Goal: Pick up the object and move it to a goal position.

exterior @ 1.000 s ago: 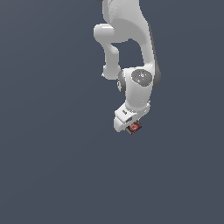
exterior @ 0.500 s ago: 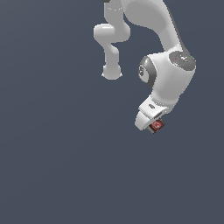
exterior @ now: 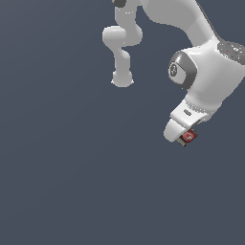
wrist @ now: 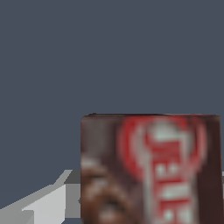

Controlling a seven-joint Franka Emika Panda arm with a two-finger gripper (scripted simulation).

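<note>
Exterior view shows you the small red-faced object [exterior: 188, 137] clamped between the closed jaws of the gripper [exterior: 184, 139], its printed face tilted outward, long axis unclear.

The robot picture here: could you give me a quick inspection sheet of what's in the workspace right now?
Surface: plain dark grey-blue ground, no markings seen.
Job's things: the small box, dark edges with a red printed face, sits at the tip of the gripper; in the wrist view the box fills much of the frame, its print blurred.
Goal position: no marker seen.
Clutter: nothing seen.
Grippers: the white gripper is shut on the small box; its fingers are mostly hidden.
Cables: nothing seen.
Surroundings: only the white arm and its base; nothing else seen.
</note>
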